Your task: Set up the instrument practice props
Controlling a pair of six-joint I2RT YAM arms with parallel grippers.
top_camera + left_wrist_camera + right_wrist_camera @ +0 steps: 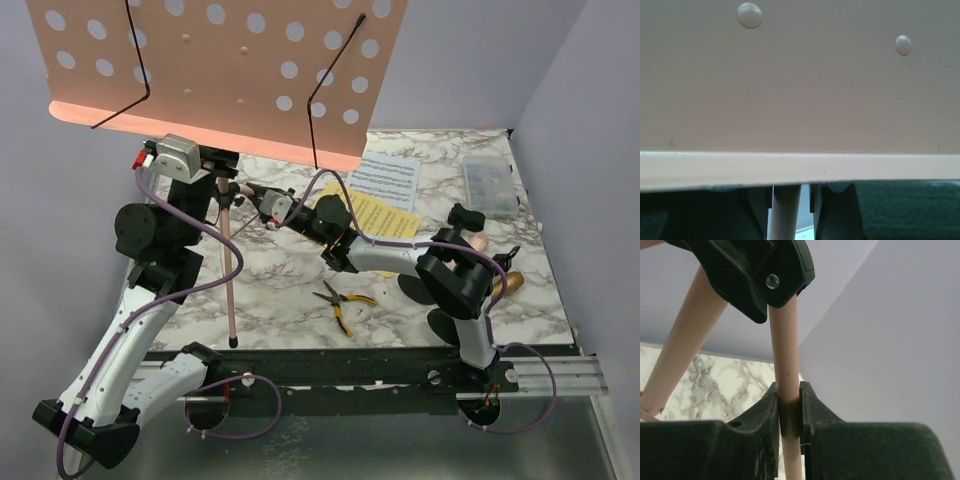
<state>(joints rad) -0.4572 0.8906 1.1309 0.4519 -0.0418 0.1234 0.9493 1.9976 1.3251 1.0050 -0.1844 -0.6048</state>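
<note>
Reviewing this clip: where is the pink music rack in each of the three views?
Top external: pink music rack fills the upper left and centre, pole below it.
Left wrist: its desk fills most of the frame, pole between the fingers of the left tool.
Right wrist: one pink tube clamped in the right tool.
Shared landmark: the rack's pink tubing.

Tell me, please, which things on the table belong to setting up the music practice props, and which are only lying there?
For the job:
rack
white sheet
yellow sheet
pink microphone
gold microphone
holders

Lying about:
pliers
clear box
</note>
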